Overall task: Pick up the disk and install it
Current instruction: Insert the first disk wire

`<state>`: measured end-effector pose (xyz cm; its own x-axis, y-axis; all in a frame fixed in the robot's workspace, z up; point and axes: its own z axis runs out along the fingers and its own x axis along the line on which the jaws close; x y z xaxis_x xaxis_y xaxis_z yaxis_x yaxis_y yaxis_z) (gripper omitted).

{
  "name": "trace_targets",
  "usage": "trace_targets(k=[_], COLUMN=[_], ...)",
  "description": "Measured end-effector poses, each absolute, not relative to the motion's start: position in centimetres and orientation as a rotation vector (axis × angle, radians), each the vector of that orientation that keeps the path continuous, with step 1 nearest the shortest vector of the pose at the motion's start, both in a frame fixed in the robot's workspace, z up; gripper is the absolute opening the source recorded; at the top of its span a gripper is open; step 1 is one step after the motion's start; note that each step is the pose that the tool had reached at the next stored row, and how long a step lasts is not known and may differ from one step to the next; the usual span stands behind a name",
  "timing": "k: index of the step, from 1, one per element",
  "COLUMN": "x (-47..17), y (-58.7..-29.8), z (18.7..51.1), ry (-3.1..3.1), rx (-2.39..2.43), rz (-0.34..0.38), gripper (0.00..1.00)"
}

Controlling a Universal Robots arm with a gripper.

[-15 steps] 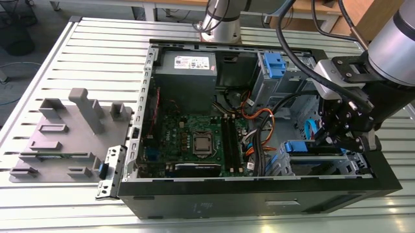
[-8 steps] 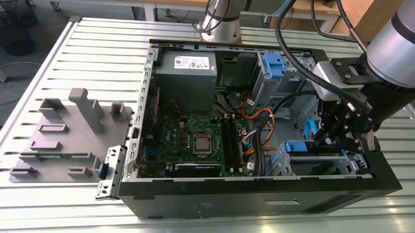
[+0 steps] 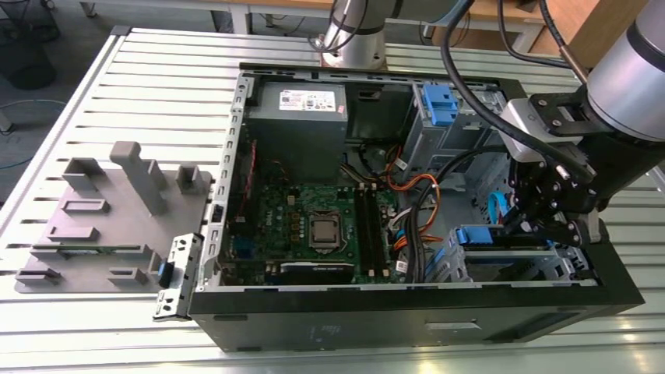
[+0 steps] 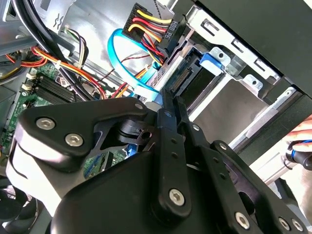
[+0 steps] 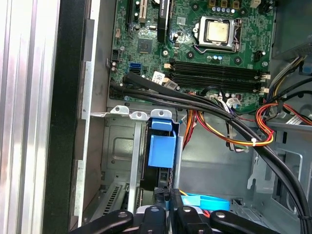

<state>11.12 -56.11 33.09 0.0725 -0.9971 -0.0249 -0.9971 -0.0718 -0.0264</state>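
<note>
My black pincer (image 4: 168, 97), pressed together and empty, sits at the end of the flat silver-grey disk with blue rails (image 3: 488, 241), in the grey metal bay (image 3: 519, 269) at the exterior view's lower right; I'd push straight along its rails, gently.

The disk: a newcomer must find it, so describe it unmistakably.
Look inside the open computer case, at the metal drive cage in the near corner at the exterior view's right. The disk stands on edge in it, the only slab there with a blue clip.
</note>
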Motion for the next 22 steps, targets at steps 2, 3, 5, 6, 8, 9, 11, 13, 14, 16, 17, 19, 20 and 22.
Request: trace_targets(k=[2,3,5,6,8,9,11,13,14,16,17,19,20,22], x=[11.1,11.1,11.1,11.1,11.1,11.1,11.1,11.1,11.1,11.1,11.1,11.1,11.1,11.1], y=[-56.1,-56.1,-56.1,-56.1,-56.1,-56.1,-56.1,-56.1,-56.1,-56.1,-56.1,-56.1,-56.1,-56.1], z=[33.1,33.1,33.1,33.1,33.1,33.1,33.1,33.4,33.6,34.1,34.4,34.9,35.1,35.1], ry=[2.115,2.115,2.115,2.115,2.115,2.115,2.115,2.115,2.115,2.115,2.115,2.115,2.115,2.116], rx=[-2.274,-2.273,-2.274,-2.274,-2.274,-2.274,-2.274,-2.274,-2.274,-2.274,-2.274,-2.274,-2.274,-2.273], rz=[0.000,0.001,0.001,0.001,0.000,0.000,0.000,0.000,0.000,0.000,0.000,0.000,0.000,0.001], gripper=[0.16,0.17,0.23,0.23,0.29,0.29,0.29,0.29,0.29,0.29,0.29,0.29,0.29,0.29])
